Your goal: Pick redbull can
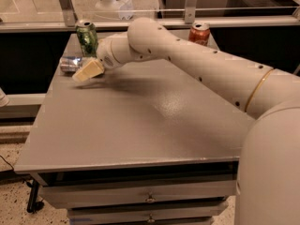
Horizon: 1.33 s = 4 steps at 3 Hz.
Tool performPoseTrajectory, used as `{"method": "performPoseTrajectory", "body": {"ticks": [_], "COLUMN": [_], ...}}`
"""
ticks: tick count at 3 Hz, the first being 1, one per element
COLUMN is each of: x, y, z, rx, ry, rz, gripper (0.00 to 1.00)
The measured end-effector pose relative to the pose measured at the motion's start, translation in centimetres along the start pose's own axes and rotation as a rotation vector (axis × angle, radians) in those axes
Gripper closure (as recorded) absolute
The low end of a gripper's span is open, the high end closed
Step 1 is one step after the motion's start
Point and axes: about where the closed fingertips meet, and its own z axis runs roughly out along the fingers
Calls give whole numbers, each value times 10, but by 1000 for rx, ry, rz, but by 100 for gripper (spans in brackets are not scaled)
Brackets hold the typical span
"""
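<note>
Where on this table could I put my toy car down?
The whole near half of the table, front edge up to the arm, is bare. The far left corner is crowded: the green can stands there, the redbull can lies on its side, and the gripper sits right beside it. A red can stands far right.

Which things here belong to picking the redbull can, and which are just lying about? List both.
For the job:
- redbull can, on its side, far left of the table
- gripper, right beside that can, on its near side

Lying about:
- green can, upright behind it
- red can, upright, far right
</note>
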Motion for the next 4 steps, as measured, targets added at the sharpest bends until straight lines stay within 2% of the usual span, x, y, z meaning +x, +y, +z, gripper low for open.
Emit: {"method": "performPoseTrajectory", "body": {"ticks": [2,3,4], "x": [9,10,-8], "y": [6,9,12], "z": [3,-6,-37], "rx": [3,17,36], "ry": [7,9,1], "rz": [32,35,14], "gripper": [56,79,99]}}
